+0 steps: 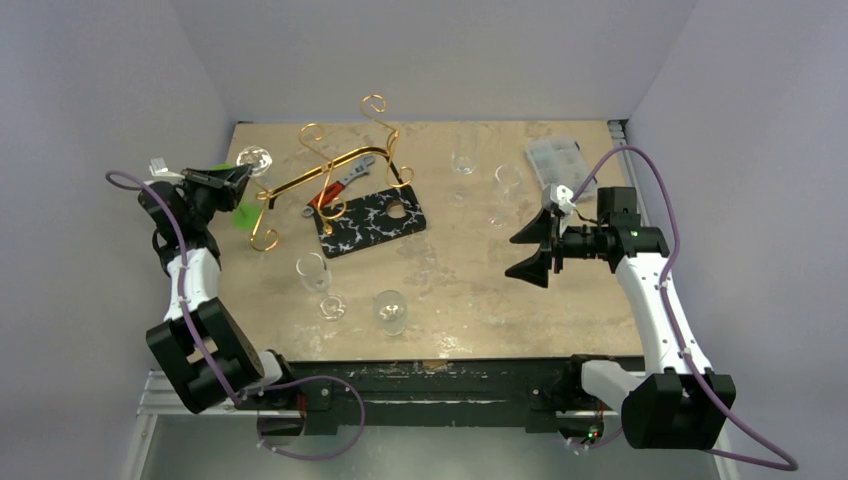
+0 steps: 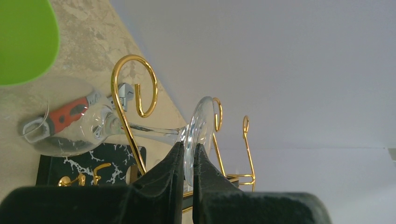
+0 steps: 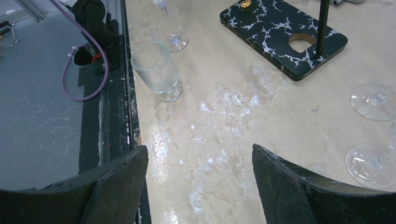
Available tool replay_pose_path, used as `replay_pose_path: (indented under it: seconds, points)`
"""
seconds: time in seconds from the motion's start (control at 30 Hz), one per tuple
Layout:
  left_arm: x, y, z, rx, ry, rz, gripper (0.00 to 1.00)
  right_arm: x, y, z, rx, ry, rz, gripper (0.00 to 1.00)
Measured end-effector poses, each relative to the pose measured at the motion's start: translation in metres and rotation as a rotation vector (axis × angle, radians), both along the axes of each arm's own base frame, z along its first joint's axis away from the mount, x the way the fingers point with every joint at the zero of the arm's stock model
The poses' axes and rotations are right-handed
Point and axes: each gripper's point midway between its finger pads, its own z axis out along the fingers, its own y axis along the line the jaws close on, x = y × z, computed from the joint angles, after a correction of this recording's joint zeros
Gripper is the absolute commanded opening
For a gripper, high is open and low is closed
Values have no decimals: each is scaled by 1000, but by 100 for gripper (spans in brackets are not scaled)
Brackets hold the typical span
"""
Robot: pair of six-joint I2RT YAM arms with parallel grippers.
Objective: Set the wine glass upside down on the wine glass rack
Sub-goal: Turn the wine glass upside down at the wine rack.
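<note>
1. First, on the near side of the wine glass rack (image 2: 133, 56), toward the arm bases, a ribbed goblet (image 3: 156, 72) stands upright. A taller stemmed glass (image 1: 313, 270) stands just left of it.
2. Well to the right of the rack, the right gripper (image 1: 512, 256) hovers over the tabletop (image 3: 243, 116), jaws wide apart with nothing between them.
3. A black white-veined board (image 1: 370, 225) lies under the rack's right end, and small gold feet rest on it.
4. Just left of the rack's left end, a green object (image 1: 245, 215) sits on the table.
5. At that same left end, the left gripper (image 2: 189, 147) has its jaws clamped on the wine glass (image 2: 93, 126).
   - The round foot sits edge-on between the two fingers, and the stem and bowl reach out beyond the fingertips.
   - The glass hangs in the air, seemingly bowl-down.
   - One gold scroll wire of the rack crosses the stem; whether they touch cannot be told.
6. Beneath the rack's arch lies a red-handled wrench (image 1: 340, 182).
7. Farther back, right of the rack, stand two clear glasses (image 1: 463, 150) (image 1: 508, 180). A clear plastic box (image 1: 553, 155) lies farther right still.
</note>
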Motion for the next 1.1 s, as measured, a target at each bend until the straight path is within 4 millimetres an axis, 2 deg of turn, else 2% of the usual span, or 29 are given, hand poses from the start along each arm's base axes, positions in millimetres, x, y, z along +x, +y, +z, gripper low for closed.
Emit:
replay_pose_path:
  seconds: [0.17, 0.67, 1.0, 1.1]
  points:
    - [5, 10, 6, -43, -26, 33, 0, 0, 0, 0, -1, -1, 0, 80]
    - [11, 30, -7, -65, 14, 107, 0, 0, 0, 1, -2, -5, 2, 80]
    - [34, 46, -4, -48, 31, 113, 0, 0, 0, 1, -1, -5, 3, 81]
    - [39, 45, -1, -49, 36, 98, 0, -1, 0, 1, 3, -5, 5, 81]
